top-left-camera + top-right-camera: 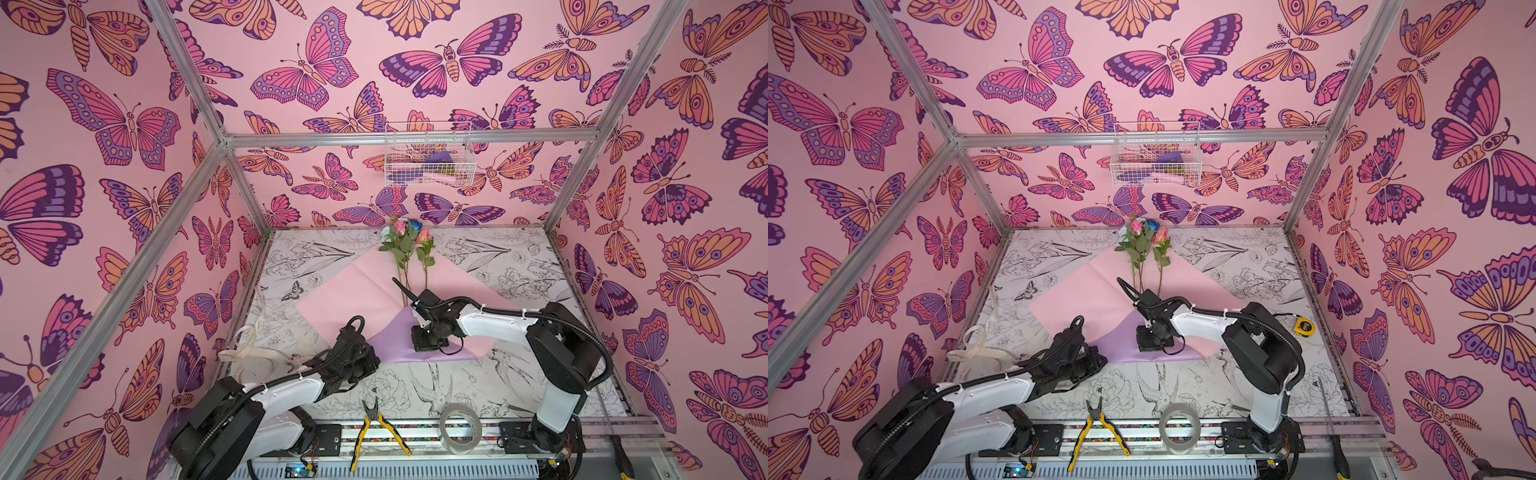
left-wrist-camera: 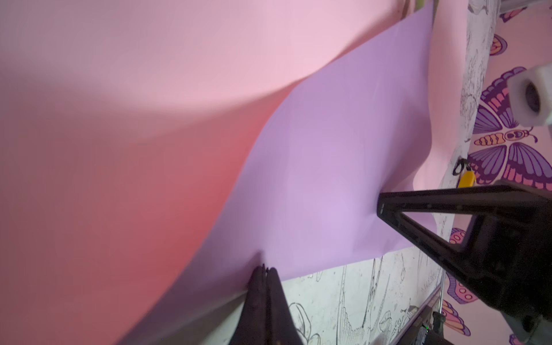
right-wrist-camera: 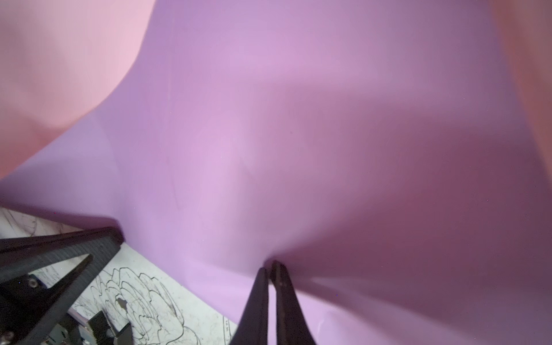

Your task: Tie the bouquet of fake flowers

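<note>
The fake flowers (image 1: pixel 405 243) (image 1: pixel 1144 243) lie with their stems on the bouquet's wrapping paper (image 1: pixel 345 299), a pink sheet spread flat, heads toward the back wall. The sheet's near corner is folded over, showing its lilac side (image 1: pixel 392 338) (image 2: pixel 328 164) (image 3: pixel 268 134). My left gripper (image 2: pixel 266 268) is shut on the lilac flap's edge at its left end. My right gripper (image 3: pixel 270 265) is shut on the same flap further right, and the paper puckers at its tips. A cream ribbon (image 1: pixel 249 353) lies loose left of the sheet.
Yellow-handled pliers (image 1: pixel 376 428) and a tape roll (image 1: pixel 459 428) lie at the front edge. A yellow tape measure (image 1: pixel 1304 326) sits at the right and a screwdriver (image 1: pixel 1331 419) at the front right. A white wire basket (image 1: pixel 428 160) hangs on the back wall.
</note>
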